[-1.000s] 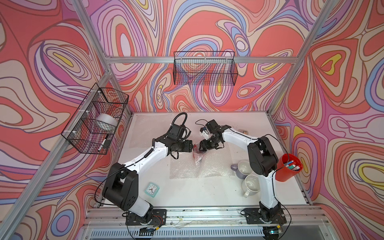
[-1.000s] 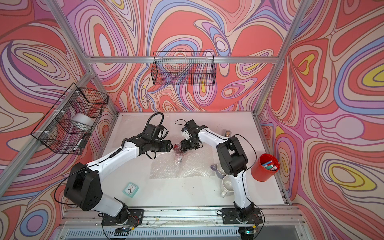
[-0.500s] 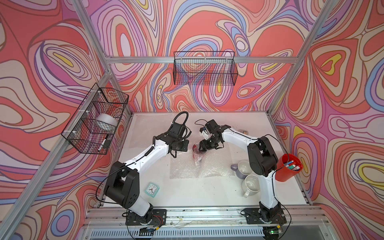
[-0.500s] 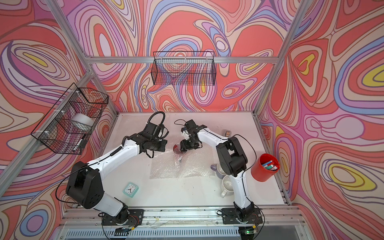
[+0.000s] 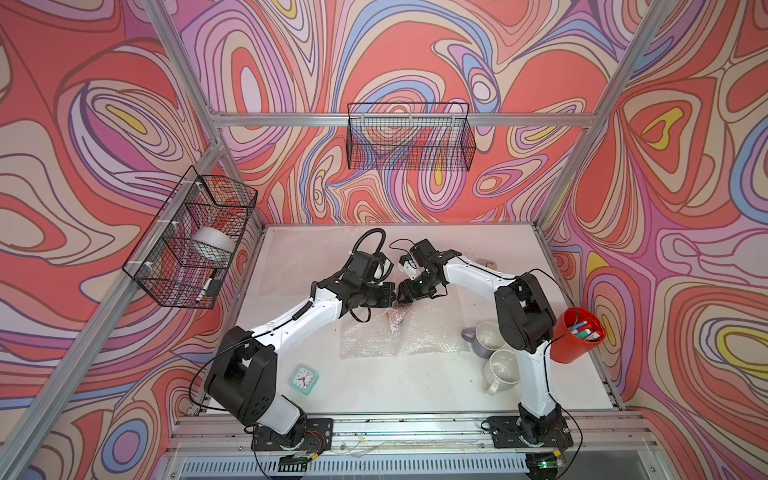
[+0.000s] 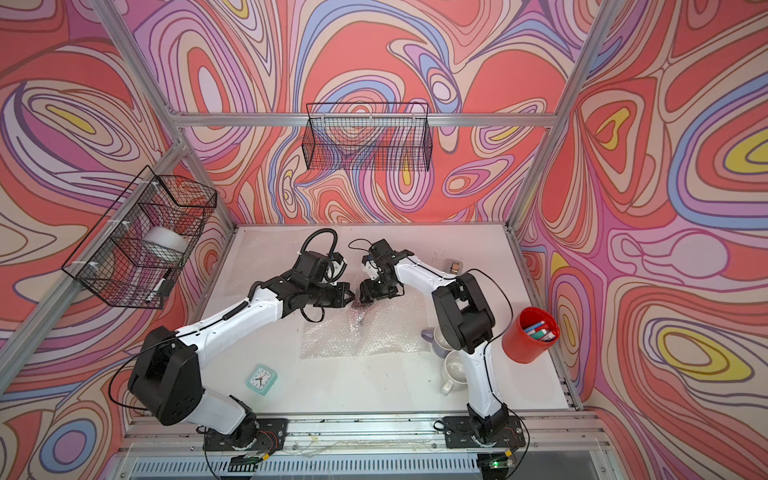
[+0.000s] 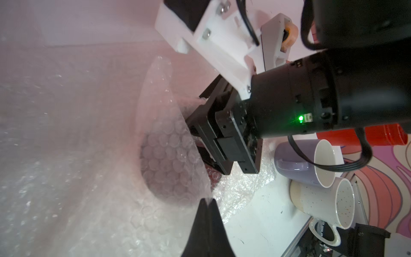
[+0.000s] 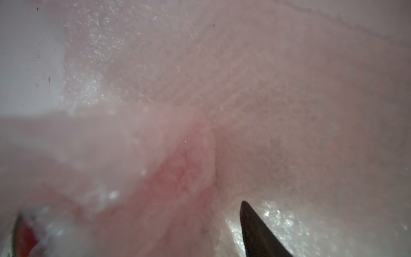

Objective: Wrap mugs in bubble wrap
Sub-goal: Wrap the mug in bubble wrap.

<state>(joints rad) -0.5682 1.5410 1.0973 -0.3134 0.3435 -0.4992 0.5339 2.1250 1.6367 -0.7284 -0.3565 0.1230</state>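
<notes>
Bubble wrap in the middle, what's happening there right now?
The left hand is shut on a fold of the wrap, holding it raised beside the red mug, which shows only partly through the plastic. The right hand is in at the mug from the opposite side; whether it grips anything cannot be told. The lavender mug and white mug sit bare beside the sheet, not yet wrapped.

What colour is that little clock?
The clock is mint green with a white face; clearest in a top view.
</notes>
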